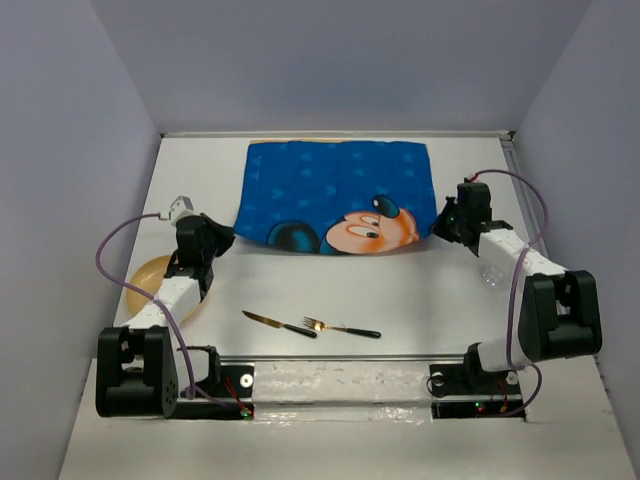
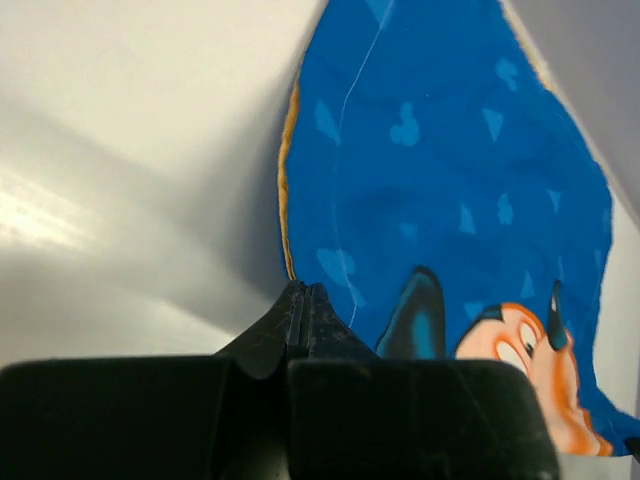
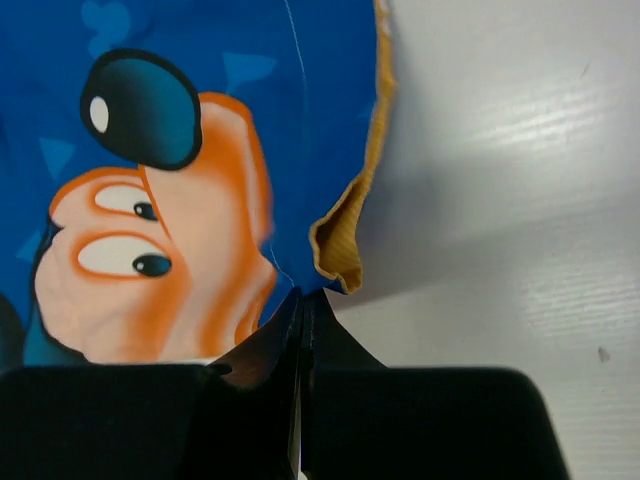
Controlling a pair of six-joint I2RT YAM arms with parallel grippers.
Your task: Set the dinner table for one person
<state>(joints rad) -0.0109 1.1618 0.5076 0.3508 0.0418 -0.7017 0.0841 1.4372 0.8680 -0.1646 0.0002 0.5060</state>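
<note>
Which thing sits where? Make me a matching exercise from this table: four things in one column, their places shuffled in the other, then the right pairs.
Things:
1. cloth mat
2. knife
3. fork
4. tan plate

Places:
a. near the front edge, right one of the cutlery pair
b. spread across the far middle of the dinner table
c. near the left edge
d. near the front edge, left one of the cutlery pair

Pairs: 1-b; 2-d; 3-a; 4-c

Both arms stretched forward and low; left hand [image 2: 303, 292] and right hand [image 3: 301, 297] pinched fully shut
</note>
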